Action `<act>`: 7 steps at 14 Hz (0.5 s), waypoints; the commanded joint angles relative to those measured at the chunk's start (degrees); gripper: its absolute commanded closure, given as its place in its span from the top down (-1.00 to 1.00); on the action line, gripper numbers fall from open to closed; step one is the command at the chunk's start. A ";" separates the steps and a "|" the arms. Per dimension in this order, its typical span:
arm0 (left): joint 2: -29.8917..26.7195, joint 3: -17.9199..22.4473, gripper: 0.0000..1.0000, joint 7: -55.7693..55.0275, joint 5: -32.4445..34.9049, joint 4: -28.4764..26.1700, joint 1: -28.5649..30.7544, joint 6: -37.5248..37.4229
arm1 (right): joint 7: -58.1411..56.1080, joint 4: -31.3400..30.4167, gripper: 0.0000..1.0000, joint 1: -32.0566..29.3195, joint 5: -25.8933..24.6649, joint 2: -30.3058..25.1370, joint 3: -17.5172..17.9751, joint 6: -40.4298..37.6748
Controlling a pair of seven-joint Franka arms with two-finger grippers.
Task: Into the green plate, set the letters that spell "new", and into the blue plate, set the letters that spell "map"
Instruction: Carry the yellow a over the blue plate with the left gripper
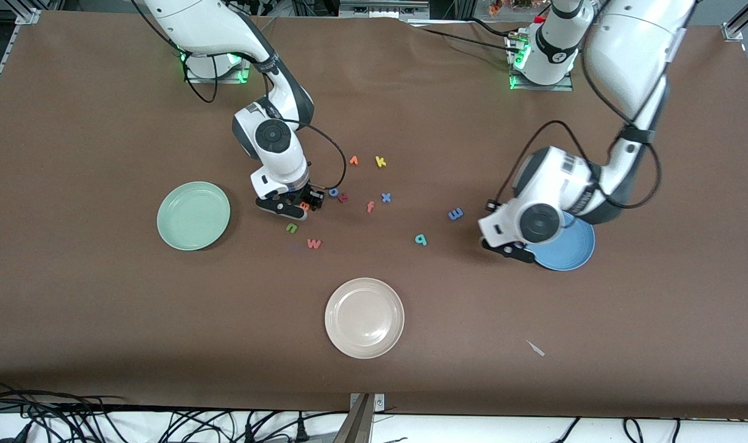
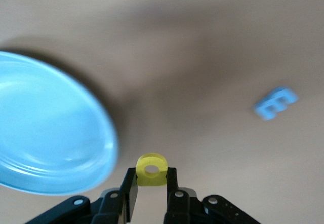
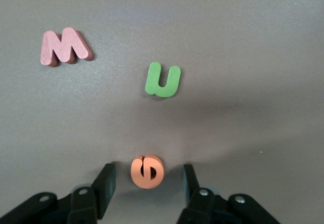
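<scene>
The left gripper (image 2: 151, 183), fingers clamped on the small yellow foam letter a (image 2: 152, 169), hangs at the round blue plate's (image 1: 575, 249) nine o'clock edge, its arm hiding part of that plate. The right gripper (image 3: 147, 186), low on the table, has its fingers apart around the orange foam letter e (image 3: 147, 171), not touching it. The green foam n (image 3: 163, 80) and salmon-red foam w (image 3: 65, 47) lie near. The round pale-green plate (image 1: 193, 215) holds nothing.

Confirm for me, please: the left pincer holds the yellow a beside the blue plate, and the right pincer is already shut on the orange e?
Not quite: the right wrist view shows the right pincer open around the orange e, fingers apart from it. The left pincer does hold the yellow a beside the blue plate.
</scene>
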 commanded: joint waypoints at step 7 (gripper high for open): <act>1.30 -0.96 1.00 14.18 4.26 -0.67 7.08 2.41 | 0.69 -0.06 0.11 0.23 -2.08 0.57 -0.32 1.49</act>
